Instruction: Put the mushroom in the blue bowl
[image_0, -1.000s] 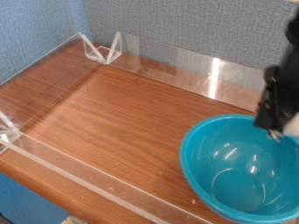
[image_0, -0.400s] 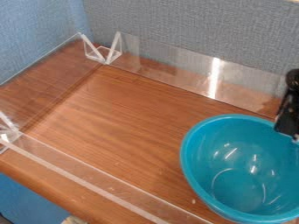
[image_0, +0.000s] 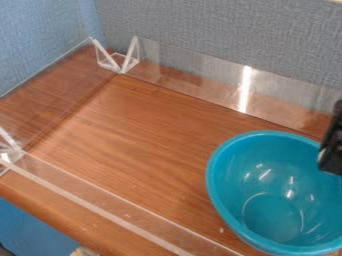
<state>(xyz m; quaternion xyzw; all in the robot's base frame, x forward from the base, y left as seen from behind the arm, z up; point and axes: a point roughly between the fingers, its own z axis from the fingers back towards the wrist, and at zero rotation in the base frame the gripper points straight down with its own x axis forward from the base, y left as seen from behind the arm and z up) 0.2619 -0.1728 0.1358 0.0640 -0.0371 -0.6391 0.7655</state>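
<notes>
Where wood shows, clear barriers (image_0: 187, 73) edging it, blue bowl (image_0: 271, 190)

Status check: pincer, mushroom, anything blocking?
Pincer at right frame edge beside blue bowl, open or shut unclear. Mushroom not visible, grip unconfirmed. Nothing seen covering the bowl's mouth; its right side runs out of view.

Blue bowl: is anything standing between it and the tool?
Nothing visible stands between the tool, partly cut off at the right edge of the view, and the blue bowl. The mushroom can't be made out, so its own path can't be judged.
</notes>
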